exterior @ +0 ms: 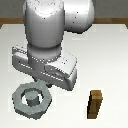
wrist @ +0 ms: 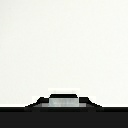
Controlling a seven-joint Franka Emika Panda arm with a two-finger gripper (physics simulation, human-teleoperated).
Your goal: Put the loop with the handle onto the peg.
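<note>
The loop with the handle (exterior: 20, 101), a flat grey ring with a faceted edge, is held by my gripper above the white table at the exterior view's lower left. A round grey cylinder, the peg (exterior: 33, 97), stands up inside its hole, so the ring sits around it. I cannot make out the stub handle. My gripper (exterior: 50, 70) hangs just above and behind the ring, its white hand tilted. Its fingers show at the edge of the wrist view. The wrist view shows only white table and the fingers, a dark band with a grey piece (wrist: 63, 101) at one edge.
A brown wooden square block (exterior: 95, 105) stands upright on the table (exterior: 107, 55) to the exterior view's right of the ring. The robot's bulky white arm (exterior: 52, 22) fills the upper middle of the exterior view.
</note>
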